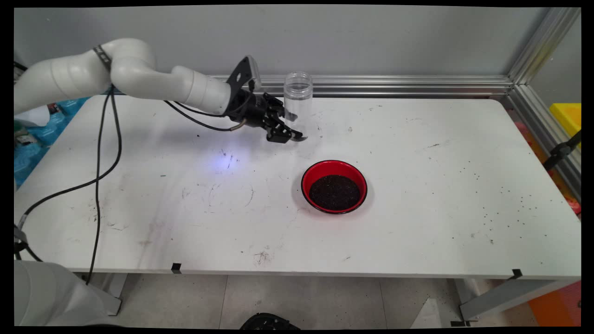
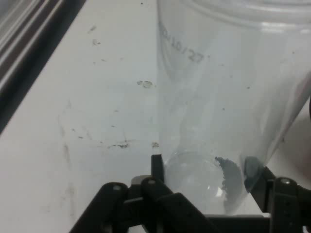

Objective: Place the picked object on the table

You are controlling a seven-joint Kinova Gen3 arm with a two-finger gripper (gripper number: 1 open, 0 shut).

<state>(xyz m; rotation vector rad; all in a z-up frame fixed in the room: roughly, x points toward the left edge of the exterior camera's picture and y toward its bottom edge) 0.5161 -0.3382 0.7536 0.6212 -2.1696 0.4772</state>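
Observation:
A clear, empty plastic jar (image 1: 298,99) stands upright without a lid near the table's back edge. My gripper (image 1: 293,133) reaches in from the left, low at the jar's base. In the hand view the jar (image 2: 228,92) fills the space between the two fingers, and my gripper (image 2: 206,170) is shut on its lower part, with a finger (image 2: 156,166) against each side. The jar's bottom rests on or just above the table. A red bowl (image 1: 334,186) filled with dark grains sits in front of the jar, apart from it.
An aluminium rail (image 1: 394,86) runs along the table's back edge just behind the jar. Black cables (image 1: 98,153) hang from the arm over the table's left side. Scattered dark grains (image 1: 501,204) dot the table (image 1: 185,208) at the right.

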